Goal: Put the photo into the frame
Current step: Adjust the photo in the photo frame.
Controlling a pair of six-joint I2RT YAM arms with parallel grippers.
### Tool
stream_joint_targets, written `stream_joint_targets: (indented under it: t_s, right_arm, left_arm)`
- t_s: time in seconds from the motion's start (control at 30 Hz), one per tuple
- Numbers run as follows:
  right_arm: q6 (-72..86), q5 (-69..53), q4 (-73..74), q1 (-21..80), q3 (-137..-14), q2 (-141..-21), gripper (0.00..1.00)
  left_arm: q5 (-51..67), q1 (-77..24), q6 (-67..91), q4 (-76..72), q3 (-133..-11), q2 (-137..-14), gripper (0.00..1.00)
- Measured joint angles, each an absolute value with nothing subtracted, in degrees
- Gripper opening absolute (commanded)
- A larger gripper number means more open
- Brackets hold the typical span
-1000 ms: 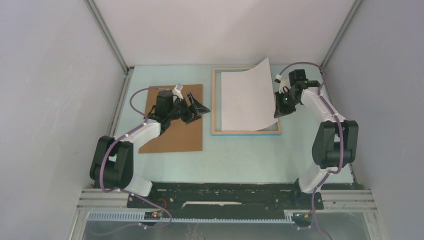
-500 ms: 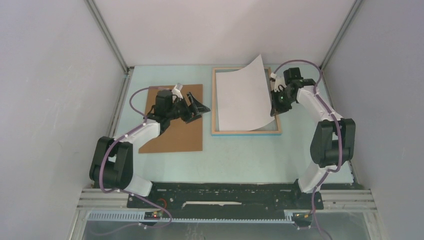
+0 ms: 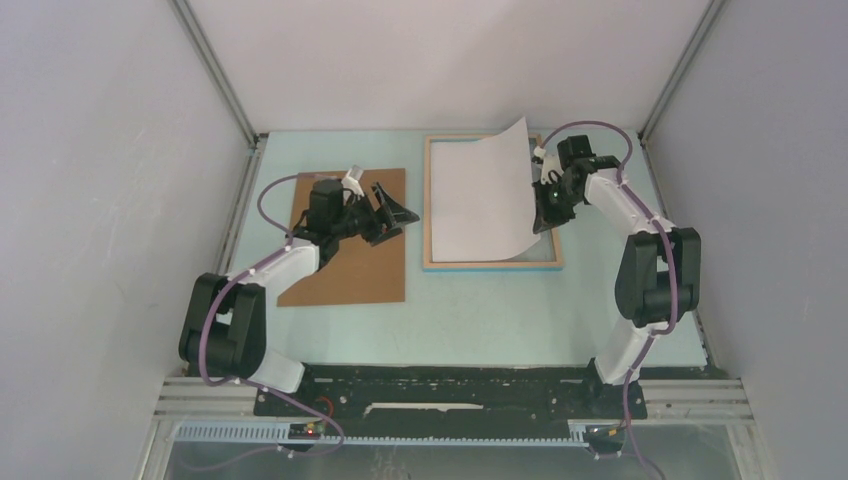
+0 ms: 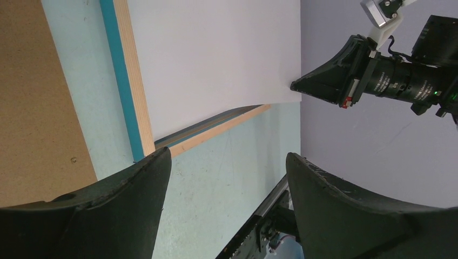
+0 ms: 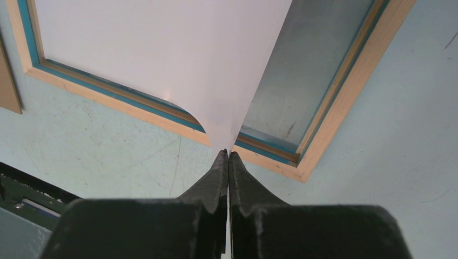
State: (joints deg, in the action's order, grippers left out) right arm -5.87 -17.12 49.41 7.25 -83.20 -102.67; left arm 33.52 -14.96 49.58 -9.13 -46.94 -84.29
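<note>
The photo [image 3: 478, 200] lies with its white back up over the frame [image 3: 490, 264], at the back middle of the table [image 3: 480, 310]. Its left part rests inside the frame, while its right side is lifted and curved. The right tool [image 5: 227, 157] is closed on the photo's right edge, close to the near corner, above the frame's right rail. The left tool [image 3: 397, 214] has its jaws wide apart with nothing between them. It hangs over the brown board [image 3: 350, 272], left of the frame and apart from the photo.
</note>
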Motion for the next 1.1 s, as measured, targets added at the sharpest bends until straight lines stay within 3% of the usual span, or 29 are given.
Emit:
stream_joint_targets:
  t_s: [0.67,0.97,1.1]
  right_arm:
    - [-1.3,-22.2,47.8,7.2,-83.2,-102.7,0.04]
    - [1.4,-18.4,46.9,7.7,-83.2,-102.7,0.32]
    - [2.5,-15.2,46.8,8.4,-83.5,-102.7,0.37]
  left_arm:
    - [34.5,-14.8,51.0,-11.5,-46.8,-84.3,0.84]
    - [34.8,-14.8,51.0,-11.5,-46.8,-84.3,0.84]
    - [34.8,-14.7,51.1,-11.6,-46.8,-84.3,0.84]
